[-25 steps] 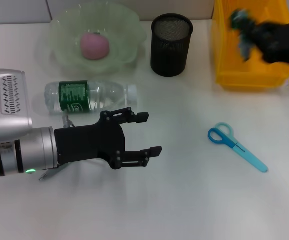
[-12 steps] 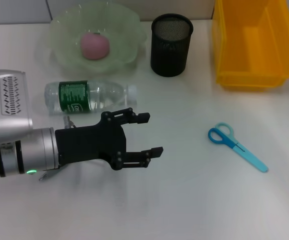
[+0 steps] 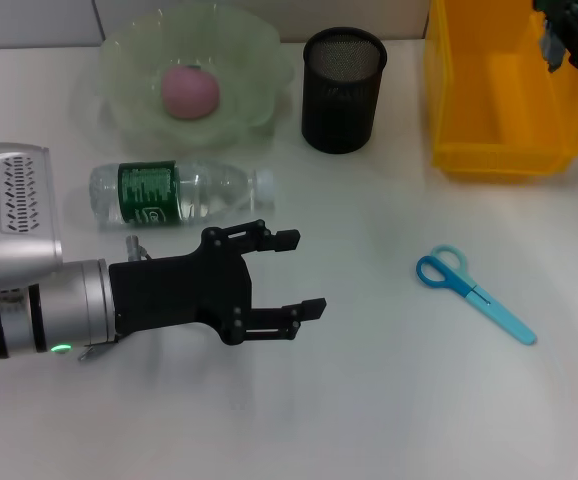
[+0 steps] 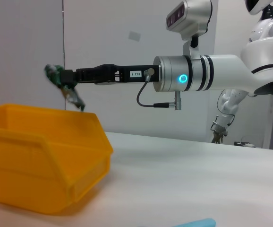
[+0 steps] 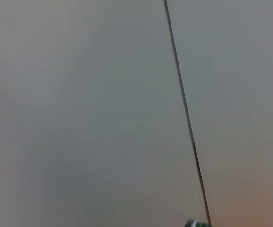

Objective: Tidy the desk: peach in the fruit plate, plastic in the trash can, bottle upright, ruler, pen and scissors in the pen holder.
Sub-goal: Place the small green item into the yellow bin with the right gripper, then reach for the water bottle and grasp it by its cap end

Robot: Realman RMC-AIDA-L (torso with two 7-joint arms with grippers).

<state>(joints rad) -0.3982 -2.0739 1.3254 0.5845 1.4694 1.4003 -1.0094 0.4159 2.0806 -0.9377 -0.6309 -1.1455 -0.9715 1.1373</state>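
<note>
The pink peach [image 3: 189, 92] lies in the green fruit plate [image 3: 254, 60]. A clear bottle [image 3: 179, 190] with a green label lies on its side in front of the plate. Just in front of the bottle, my left gripper [image 3: 301, 271] hovers open and holds nothing. Blue scissors [image 3: 474, 292] lie flat at the right. The black mesh pen holder [image 3: 342, 88] stands at the back. My right gripper [image 4: 61, 78] is opening around a scrap of green plastic [image 4: 74, 98], raised over the far side of the yellow trash can [image 3: 504, 140]. Ruler and pen are hidden.
A thin grey object [image 3: 97, 349] pokes out from under my left arm; I cannot tell what it is. The trash can [image 4: 42, 142] stands at the back right corner of the white desk. The right wrist view shows a wall and a bit of the green plastic at the bottom edge.
My right gripper has shifted sideways above the yellow trash can and now hangs over its far right corner, opening around the plastic. The left arm has barely moved.
</note>
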